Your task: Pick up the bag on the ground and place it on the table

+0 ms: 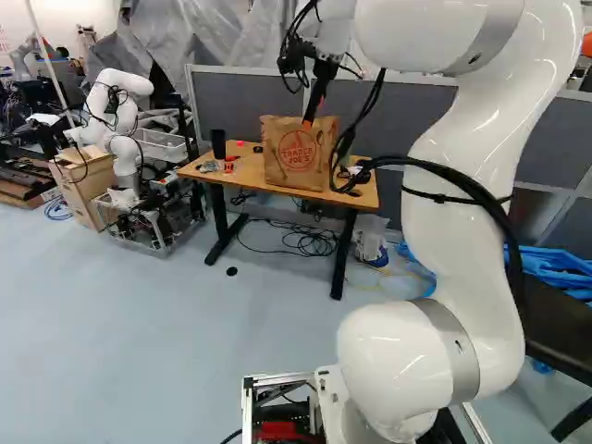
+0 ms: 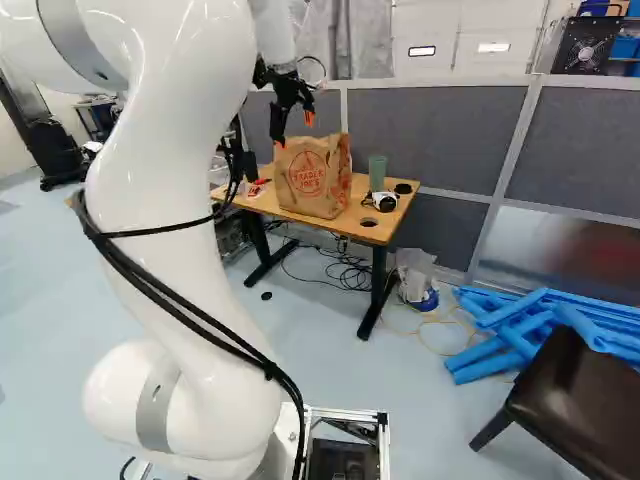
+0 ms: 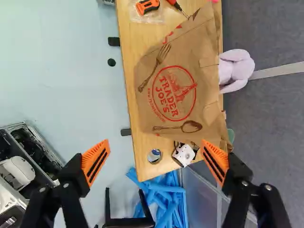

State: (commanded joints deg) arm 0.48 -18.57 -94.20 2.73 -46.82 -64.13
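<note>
The large brown paper bag with red print (image 1: 289, 139) stands upright on the light wooden surface (image 1: 242, 179), at the upper middle of the left base view, not on the ground; placing it looks done. The black two-fingered tool with orange pads (image 3: 156, 153) is spread wide, apart from the bag, nothing pinched between its fingers.

The bag's contents are hidden, so its weight is uncertain; it is probably light if empty. Its creased walls suggest thin, limp paper that dents easily, may slide in a loose grip and could tear under a hard pull. Were it to be lifted again, the upper edge would be the place to take, near the middle, with one finger on each side of the paper.

Counted: one brown bag; one surface; one green cup (image 2: 377, 173) beside the bag, towards the upper right of the right base view; one black-and-white device (image 2: 384, 201) near the cup; one pale plush-looking thing (image 3: 233, 71) beyond the bag's far side; one whitish plastic bag (image 2: 413, 268) on the floor (image 2: 330, 350).
</note>
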